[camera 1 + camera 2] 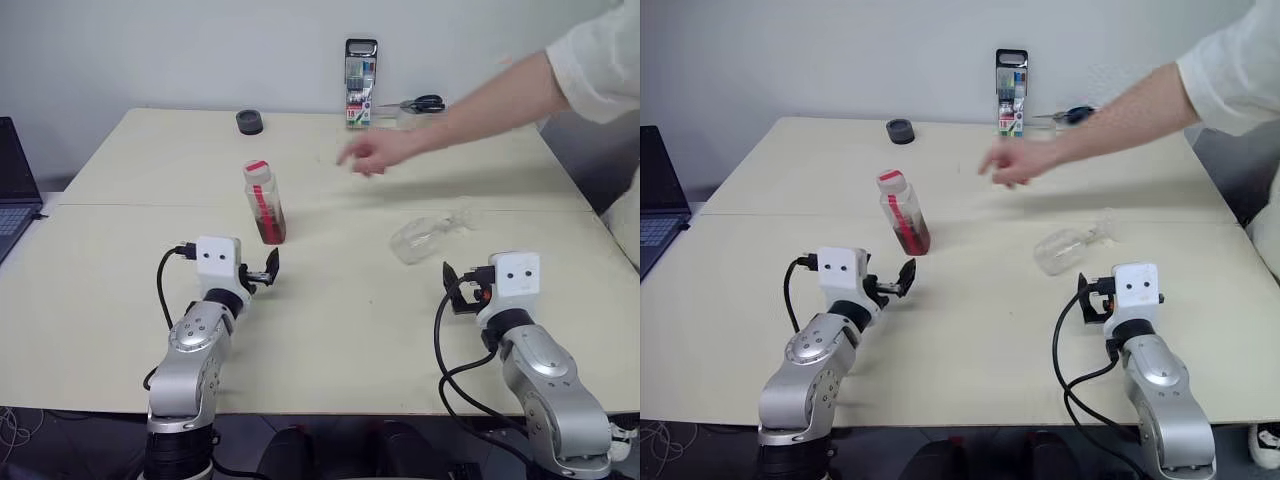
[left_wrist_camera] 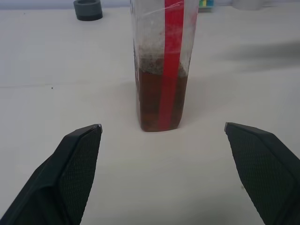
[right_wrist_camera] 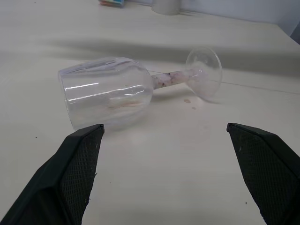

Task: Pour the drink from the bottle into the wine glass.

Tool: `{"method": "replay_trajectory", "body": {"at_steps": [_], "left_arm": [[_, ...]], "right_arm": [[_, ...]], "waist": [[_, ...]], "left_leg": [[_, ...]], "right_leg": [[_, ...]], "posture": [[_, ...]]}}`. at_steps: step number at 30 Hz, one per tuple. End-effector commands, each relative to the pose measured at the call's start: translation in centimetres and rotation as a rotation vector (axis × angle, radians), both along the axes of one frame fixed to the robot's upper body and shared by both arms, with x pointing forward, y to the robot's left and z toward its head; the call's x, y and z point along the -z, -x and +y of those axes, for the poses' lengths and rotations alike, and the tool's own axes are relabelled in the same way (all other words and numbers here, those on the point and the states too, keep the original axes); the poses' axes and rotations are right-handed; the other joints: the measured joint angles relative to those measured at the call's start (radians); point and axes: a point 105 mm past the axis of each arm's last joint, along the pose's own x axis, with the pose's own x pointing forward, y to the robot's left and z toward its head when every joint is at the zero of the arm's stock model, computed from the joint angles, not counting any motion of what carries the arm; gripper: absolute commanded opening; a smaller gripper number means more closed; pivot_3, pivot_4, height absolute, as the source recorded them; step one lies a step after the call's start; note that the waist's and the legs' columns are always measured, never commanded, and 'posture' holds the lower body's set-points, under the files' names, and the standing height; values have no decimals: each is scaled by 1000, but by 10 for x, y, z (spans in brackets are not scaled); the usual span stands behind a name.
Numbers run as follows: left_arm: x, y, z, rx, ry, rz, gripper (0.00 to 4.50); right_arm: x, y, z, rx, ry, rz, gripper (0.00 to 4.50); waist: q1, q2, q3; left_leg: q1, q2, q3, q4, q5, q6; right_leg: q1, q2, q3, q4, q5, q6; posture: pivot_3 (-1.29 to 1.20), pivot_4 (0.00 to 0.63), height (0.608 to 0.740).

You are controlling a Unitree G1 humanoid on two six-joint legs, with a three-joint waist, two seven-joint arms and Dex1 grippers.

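My left hand [image 2: 161, 133] is spread wide and lined up on the bottle [image 1: 265, 203], upright at centre-left of the table [image 1: 120, 270]. My right hand [image 3: 164, 136], spread and empty, faces the wine glass [image 3: 112, 91] lying on its side at centre-right, so it needs righting before any pouring. A person's hand [image 1: 375, 152] reaches in from the upper right.

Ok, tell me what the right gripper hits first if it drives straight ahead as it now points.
Most likely the clear stemmed wine glass, which lies on its side on the table just ahead of the open right gripper. Its bowl sits nearer one finger, so contact there seems likeliest; depth is uncertain.
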Motion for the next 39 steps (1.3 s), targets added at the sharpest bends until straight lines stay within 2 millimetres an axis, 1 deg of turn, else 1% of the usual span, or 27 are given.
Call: {"method": "replay_trajectory", "body": {"at_steps": [1,23,26,27,29,30,33,36,39], "left_arm": [[-17,1,4,-9,-19,-74,4472],[-15,2,3,-10,-6,-66,4472],[-15,2,3,-14,-7,-66,4472],[-15,1,3,-17,-6,-67,4472],[-16,-1,3,-25,-2,-69,4472],[-17,-1,3,-29,0,-71,4472],[-17,-2,1,-29,4,-73,4472],[-19,-4,-1,-26,-5,-84,4472],[-23,-9,-3,-26,-22,-100,4472]], "right_arm": [[-17,2,-2,9,15,-68,4500],[-18,4,-2,-5,22,-73,4500],[-23,3,1,-40,27,-89,4500],[-29,2,7,-98,4,-106,4500],[-52,4,35,-329,-50,-157,4500],[-63,6,45,-428,-72,-174,4500],[-87,12,63,-658,-102,-186,4500],[-94,12,70,-750,-82,-162,4500],[-95,10,74,-781,-86,-149,4500]], "waist": [[0,0,0],[0,0,0],[0,0,0],[0,0,0],[-2,0,0],[-5,0,1],[-6,1,1],[-3,0,1],[1,0,1]], "left_leg": [[0,0,0,0,0,0],[0,0,0,0,0,0],[0,0,0,0,0,0],[0,0,0,0,0,0],[0,0,0,0,0,0],[0,0,0,0,0,0],[1,1,-1,0,0,1],[0,1,-3,-1,0,1],[-2,1,-3,0,-1,1]], "right_leg": [[0,0,0,0,0,0],[0,0,0,0,0,0],[0,0,0,0,0,0],[0,0,0,0,0,0],[0,0,0,0,0,0],[0,0,0,0,0,0],[0,2,0,0,0,0],[1,2,-2,-1,0,0],[0,1,-2,-2,0,0]], "posture": [[0,150,740],[0,150,740],[0,150,740],[0,150,740],[0,150,740],[0,150,740],[0,150,740],[0,150,740],[0,150,740]]}}
